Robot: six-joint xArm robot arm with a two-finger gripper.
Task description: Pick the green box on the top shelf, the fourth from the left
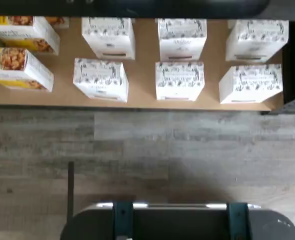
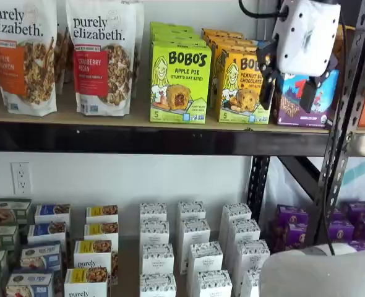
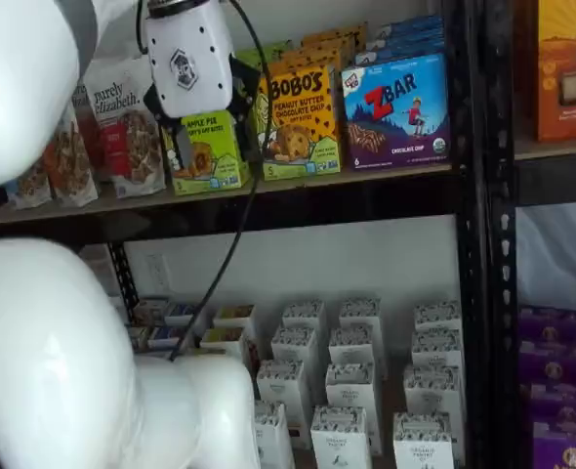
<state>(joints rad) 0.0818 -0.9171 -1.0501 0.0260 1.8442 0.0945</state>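
The green box (image 2: pixel 179 80), a lime Bobo's Apple Pie box, stands at the front of the top shelf (image 2: pixel 139 139) between a granola bag and a yellow-orange Bobo's box. In a shelf view the gripper's white body covers the top of the green box (image 3: pixel 213 156). My gripper (image 2: pixel 287 91) hangs in front of the shelf at box height, open, with a clear gap between its black fingers (image 2: pixel 266 80) and nothing in them. In a shelf view the gripper (image 3: pixel 208 137) overlaps the green box. The wrist view shows the fingers but not the green box.
A yellow-orange Bobo's box (image 2: pixel 244 83) and a blue ZBar box (image 3: pixel 397 109) stand to the green box's right, granola bags (image 2: pixel 102 55) to its left. Black uprights (image 2: pixel 349 99) frame the bay. White boxes (image 1: pixel 180 80) fill the lower shelf. A dark mount (image 1: pixel 180 220) shows over the grey floor.
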